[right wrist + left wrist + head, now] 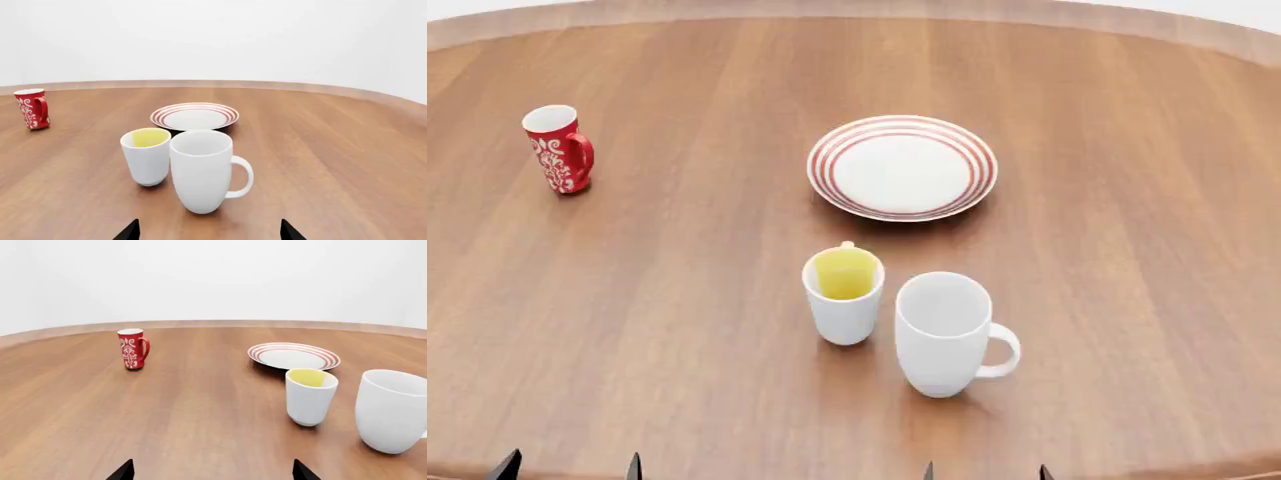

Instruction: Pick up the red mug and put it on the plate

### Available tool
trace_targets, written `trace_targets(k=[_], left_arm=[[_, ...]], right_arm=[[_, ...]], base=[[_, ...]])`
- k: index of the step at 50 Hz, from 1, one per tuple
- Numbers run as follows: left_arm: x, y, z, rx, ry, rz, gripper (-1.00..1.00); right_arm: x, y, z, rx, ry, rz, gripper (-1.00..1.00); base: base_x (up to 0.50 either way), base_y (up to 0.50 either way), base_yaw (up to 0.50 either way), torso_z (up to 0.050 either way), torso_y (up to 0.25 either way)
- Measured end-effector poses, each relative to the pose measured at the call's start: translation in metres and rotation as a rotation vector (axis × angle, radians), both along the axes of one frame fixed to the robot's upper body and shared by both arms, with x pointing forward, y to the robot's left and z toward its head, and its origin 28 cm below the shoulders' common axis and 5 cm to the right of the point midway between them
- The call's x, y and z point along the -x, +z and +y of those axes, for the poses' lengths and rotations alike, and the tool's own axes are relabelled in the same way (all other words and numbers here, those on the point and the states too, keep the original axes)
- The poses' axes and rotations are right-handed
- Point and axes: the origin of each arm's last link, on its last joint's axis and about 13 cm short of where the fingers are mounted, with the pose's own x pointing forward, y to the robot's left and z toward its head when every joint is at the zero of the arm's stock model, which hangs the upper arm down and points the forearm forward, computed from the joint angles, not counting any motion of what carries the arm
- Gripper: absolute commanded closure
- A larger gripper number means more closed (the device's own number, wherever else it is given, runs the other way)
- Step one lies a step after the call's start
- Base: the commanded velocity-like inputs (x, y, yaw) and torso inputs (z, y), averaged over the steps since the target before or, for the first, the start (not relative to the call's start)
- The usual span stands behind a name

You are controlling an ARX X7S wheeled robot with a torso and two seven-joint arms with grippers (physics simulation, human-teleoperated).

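The red mug (pixel 558 148), with a white floral pattern, stands upright at the far left of the table; it also shows in the left wrist view (pixel 133 348) and the right wrist view (pixel 31 108). The plate (pixel 902 167), white with red rings, lies empty at the middle back; it shows too in the left wrist view (pixel 294 355) and the right wrist view (pixel 194 116). My left gripper (pixel 567 468) and right gripper (pixel 985 472) are open and empty at the near edge, only their tips showing, far from the mug.
A white mug with yellow inside (pixel 843 294) and a larger plain white mug (pixel 945 332) stand side by side between the plate and my right gripper. The round wooden table (pixel 667 300) has a curved far edge.
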Motion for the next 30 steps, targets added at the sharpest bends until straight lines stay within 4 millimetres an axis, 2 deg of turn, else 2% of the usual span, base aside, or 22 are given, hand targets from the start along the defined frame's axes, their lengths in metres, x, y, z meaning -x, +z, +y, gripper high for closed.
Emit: trace_targets(k=[20, 24, 30], left_arm=[[0.000, 0.001, 0.000, 0.004, -0.013, 0.008, -1.00], [-0.002, 0.009, 0.001, 0.004, -0.014, 0.003, -1.00], [-0.010, 0.033, 0.002, 0.011, -0.020, -0.018, -1.00]], right_arm=[[0.001, 0.001, 0.002, 0.012, 0.011, 0.017, -1.00], [0.000, 0.012, 0.001, 0.013, 0.015, 0.014, -1.00], [-0.004, 0.041, -0.004, 0.017, 0.019, -0.002, -1.00]], base=[[0.00, 0.00, 0.00, 0.000, 0.000], [0.00, 0.00, 0.00, 0.000, 0.000], [0.00, 0.00, 0.00, 0.000, 0.000]])
